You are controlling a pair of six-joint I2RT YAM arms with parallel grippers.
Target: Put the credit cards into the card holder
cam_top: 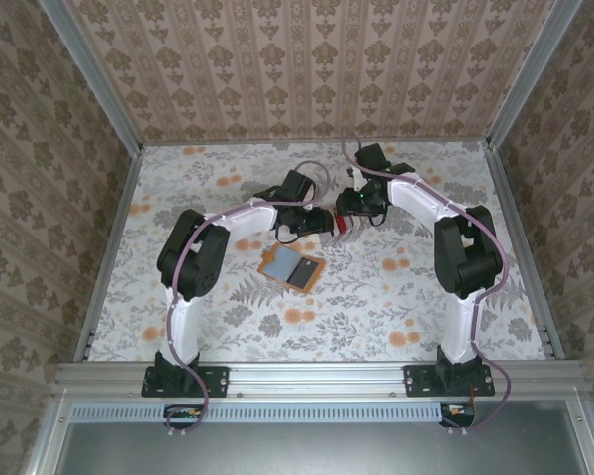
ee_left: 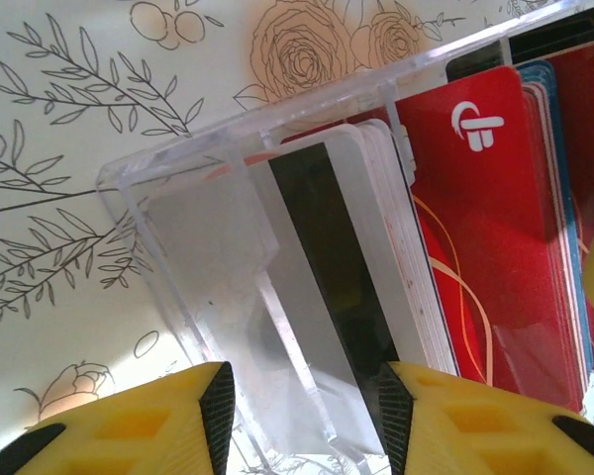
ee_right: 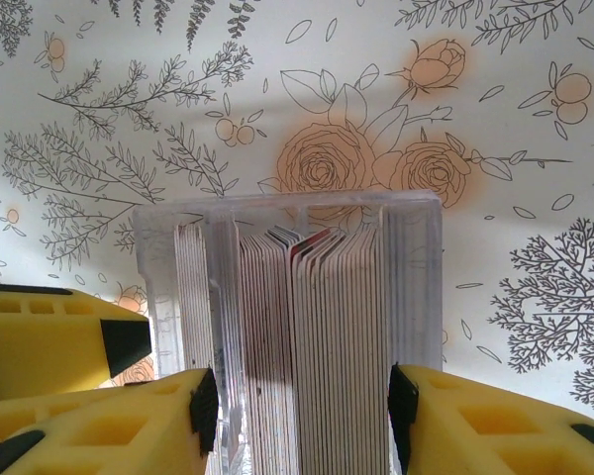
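The clear case is clamped by the left claw, the cards at lower centre by the right claw, so the stack should be kept square to the case walls.

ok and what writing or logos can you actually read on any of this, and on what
No words or numbers can be read anywhere.
Red card: a white logo, a symbol rather than legible letters.
Second red card at the frame's right edge: the same logo, cut off.
Clear box: no print.
Orange pouch in the top view: too small to show any print.
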